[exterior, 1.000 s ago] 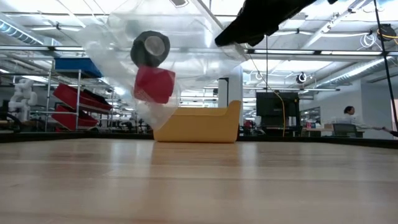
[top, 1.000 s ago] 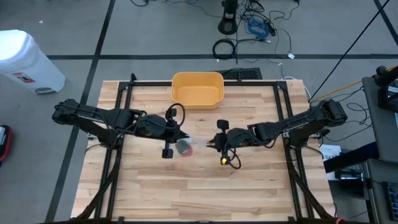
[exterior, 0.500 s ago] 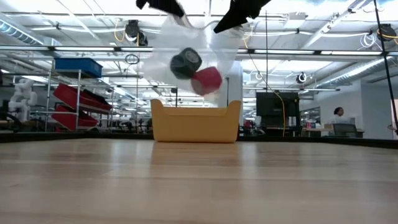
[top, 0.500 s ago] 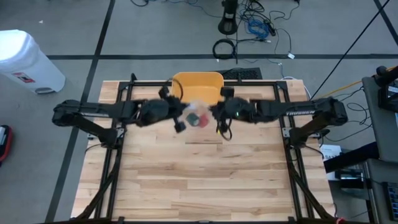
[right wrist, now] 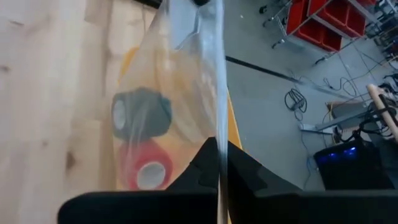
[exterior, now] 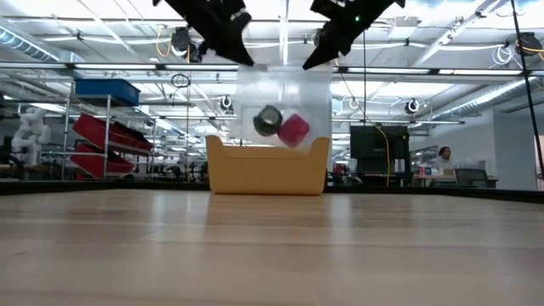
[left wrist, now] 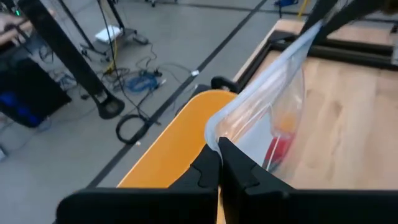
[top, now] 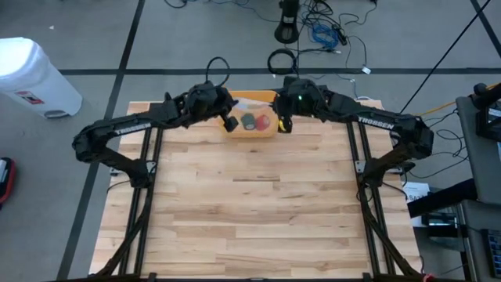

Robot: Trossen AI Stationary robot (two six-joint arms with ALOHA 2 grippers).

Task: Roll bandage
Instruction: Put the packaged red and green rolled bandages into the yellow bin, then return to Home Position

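Above the yellow bin point(exterior: 267, 167), both claws point(exterior: 240, 54) point(exterior: 314, 58) clamp the bag point(exterior: 285, 98); right wrist alone shows both rolls' cores.

The bag point(exterior: 285, 98) is clear plastic. Inside it, one roll point(exterior: 269, 120) is dark grey and the other roll point(exterior: 294, 129) is red. The bin point(exterior: 266, 168) is yellow. The table point(top: 250, 204) is pale striped wood.

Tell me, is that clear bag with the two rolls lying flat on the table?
No: in the low view the clear bag hangs in the air above the yellow bin, pinched at its top corners by the left gripper and right gripper.
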